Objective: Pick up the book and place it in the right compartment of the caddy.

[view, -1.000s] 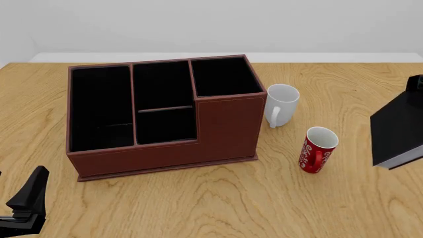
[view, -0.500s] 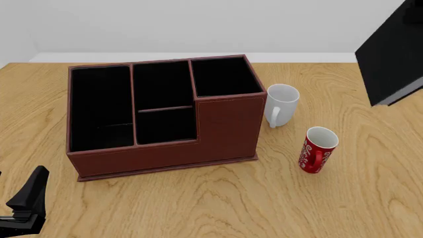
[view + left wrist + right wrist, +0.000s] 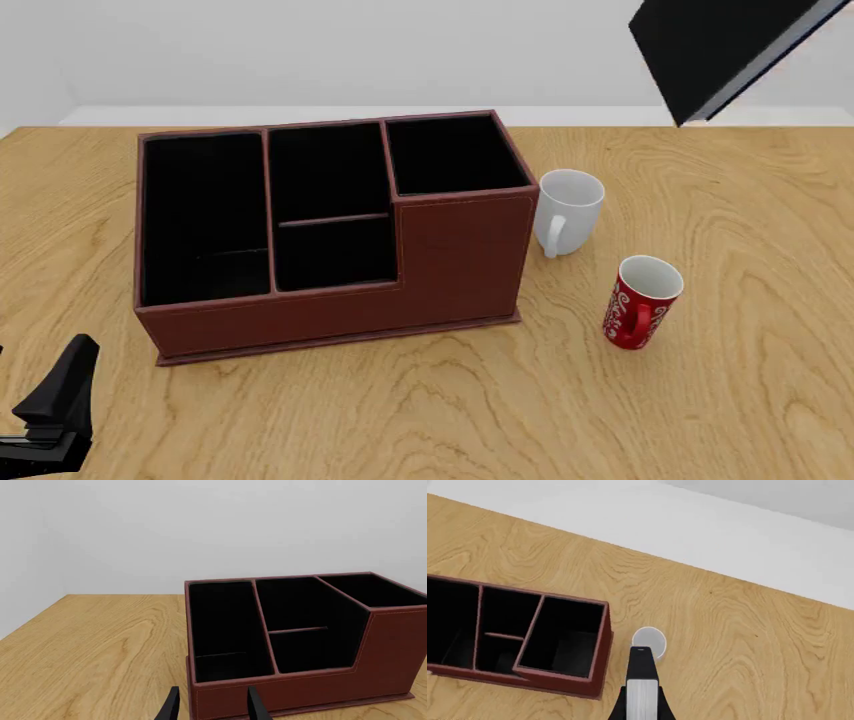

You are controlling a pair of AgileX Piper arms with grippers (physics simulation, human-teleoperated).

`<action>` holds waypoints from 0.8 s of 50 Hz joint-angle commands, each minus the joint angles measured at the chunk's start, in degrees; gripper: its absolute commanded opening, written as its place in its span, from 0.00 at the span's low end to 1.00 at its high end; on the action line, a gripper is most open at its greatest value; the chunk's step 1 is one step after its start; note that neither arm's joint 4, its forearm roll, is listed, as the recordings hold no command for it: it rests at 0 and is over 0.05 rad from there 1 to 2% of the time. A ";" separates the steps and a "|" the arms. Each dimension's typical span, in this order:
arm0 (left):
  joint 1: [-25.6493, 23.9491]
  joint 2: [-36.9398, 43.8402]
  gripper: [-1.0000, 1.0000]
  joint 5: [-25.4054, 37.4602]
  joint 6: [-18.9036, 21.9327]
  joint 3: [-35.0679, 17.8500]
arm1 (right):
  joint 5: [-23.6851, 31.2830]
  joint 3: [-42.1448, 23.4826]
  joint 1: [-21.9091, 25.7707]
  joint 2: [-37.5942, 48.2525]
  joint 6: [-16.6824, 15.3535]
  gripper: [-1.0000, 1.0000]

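Note:
The book (image 3: 714,45) is a thin black hardcover, held tilted high above the table's far right, right of the caddy (image 3: 454,265). In the right wrist view the book (image 3: 642,680) shows edge-on with white pages between my right gripper's (image 3: 642,714) fingers, which are shut on it. The caddy (image 3: 602,652) lies below it to one side, its right compartment (image 3: 451,155) black and empty. My right gripper itself does not show in the front view. My left gripper (image 3: 54,405) is open and empty at the near left, facing the caddy's (image 3: 373,645) front in the left wrist view.
A white mug (image 3: 570,210) stands just right of the caddy and also shows under the book in the right wrist view (image 3: 648,640). A red mug (image 3: 643,302) stands nearer, front right. A white wall backs the wooden table (image 3: 747,400).
The book has risen from low at the right edge to high up and moved left toward the caddy. The left gripper has not moved.

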 commanded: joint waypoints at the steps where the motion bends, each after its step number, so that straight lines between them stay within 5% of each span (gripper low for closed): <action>1: 0.00 0.00 1.00 0.00 0.00 0.00 | 0.54 -7.87 4.19 5.85 -0.24 0.00; 40: 0.00 0.00 1.00 0.00 0.00 0.00 | 0.54 -20.69 15.51 19.38 -2.17 0.00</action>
